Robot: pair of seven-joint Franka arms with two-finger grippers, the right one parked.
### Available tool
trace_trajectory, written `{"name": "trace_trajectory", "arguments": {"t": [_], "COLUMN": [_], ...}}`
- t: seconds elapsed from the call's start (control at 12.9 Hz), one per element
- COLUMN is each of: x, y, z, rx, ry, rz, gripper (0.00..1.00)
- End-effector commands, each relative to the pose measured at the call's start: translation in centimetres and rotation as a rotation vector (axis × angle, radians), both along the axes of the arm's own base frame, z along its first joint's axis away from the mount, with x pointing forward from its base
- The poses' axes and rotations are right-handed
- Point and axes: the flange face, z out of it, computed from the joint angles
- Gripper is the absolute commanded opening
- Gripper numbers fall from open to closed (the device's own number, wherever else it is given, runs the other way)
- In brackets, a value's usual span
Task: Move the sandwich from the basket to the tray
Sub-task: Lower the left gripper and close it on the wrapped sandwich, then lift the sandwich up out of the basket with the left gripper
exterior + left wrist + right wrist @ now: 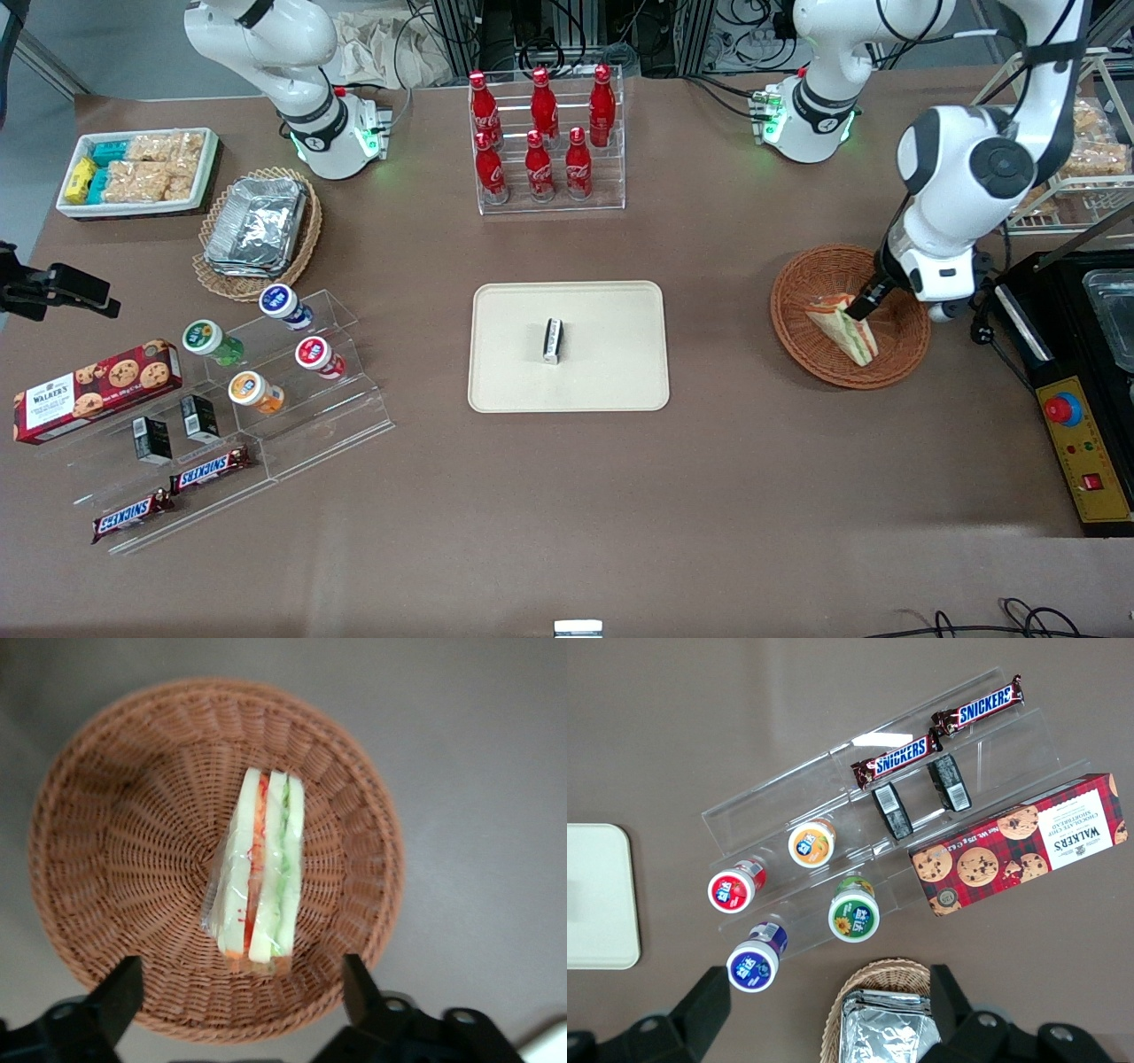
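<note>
The sandwich (846,330) (261,873), a plastic-wrapped wedge with red, green and orange layers, lies in the reddish-brown wicker basket (797,297) (133,815) toward the working arm's end of the table. My gripper (864,306) (241,974) hangs over the basket, open. Its black fingers (120,997) stand wide apart, well above the sandwich and holding nothing. The pale beige tray (611,363) lies flat in the middle of the table, well apart from the basket.
A small black packet (553,340) lies on the tray. A rack of red cola bottles (545,142) stands farther from the front camera than the tray. A black machine with a red button (1076,425) sits beside the basket. Snack stands (257,390) fill the parked arm's end.
</note>
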Motion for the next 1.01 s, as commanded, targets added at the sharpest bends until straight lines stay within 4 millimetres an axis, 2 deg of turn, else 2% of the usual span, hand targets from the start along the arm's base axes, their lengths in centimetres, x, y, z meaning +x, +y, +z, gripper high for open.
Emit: {"name": "trace_trajectory", "arguments": {"t": [0.0,0.39,0.47,0.54,0.62,0.78,0.93], "x": [0.1,-0.1,-0.1,-0.1,0.0,0.4,0.5], "y": [-0.6,-0.4,-0.4,-0.2,0.0,0.1,-0.2], "z": [-3.9,-8.4,-9.1,-9.6,-9.4,-8.5,-5.1], "rx": [-0.002,-0.006,0.003,0.013,0.024,0.027,0.042], "ry": [-0.019,-0.015,-0.016,-0.010,-0.014,-0.029,-0.017], "rz": [0.054,0.047,0.028,0.014,-0.002,0.003,-0.015], "gripper": [1.00,0.99,0.74,0.24,0.00,0.00,0.00]}}
